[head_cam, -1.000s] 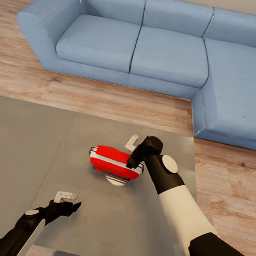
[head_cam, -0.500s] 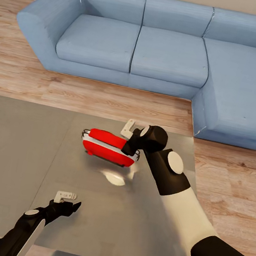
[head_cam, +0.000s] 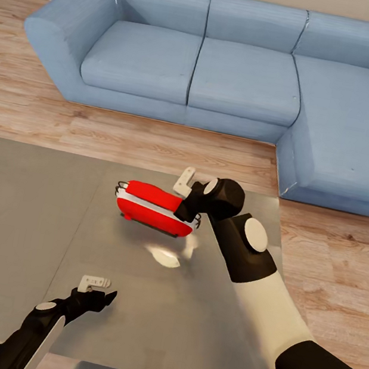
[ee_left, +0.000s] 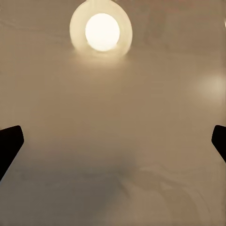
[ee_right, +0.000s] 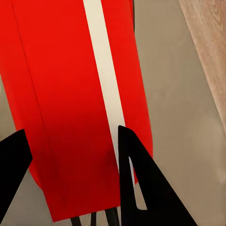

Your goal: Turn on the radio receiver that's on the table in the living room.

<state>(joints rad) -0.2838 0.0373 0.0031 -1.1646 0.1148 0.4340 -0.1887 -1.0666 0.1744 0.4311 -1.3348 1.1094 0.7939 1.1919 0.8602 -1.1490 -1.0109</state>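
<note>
Red radio receiver point(head_cam: 153, 206) hangs tilted above the table point(head_cam: 22, 210), pinched at one end by my right gripper point(head_cam: 189, 200). My left gripper point(head_cam: 96, 291) hovers spread over the table's near edge

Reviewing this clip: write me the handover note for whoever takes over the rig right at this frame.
Right gripper: shut on one end of the radio receiver, holding it tilted above the table.
Left gripper: open, holding nothing, low over the table's near side.
Done: radio grasped and off the tabletop.
Left: find the dial, which I cannot see from here, and switch the radio on. Whether it is on cannot be told.
</note>
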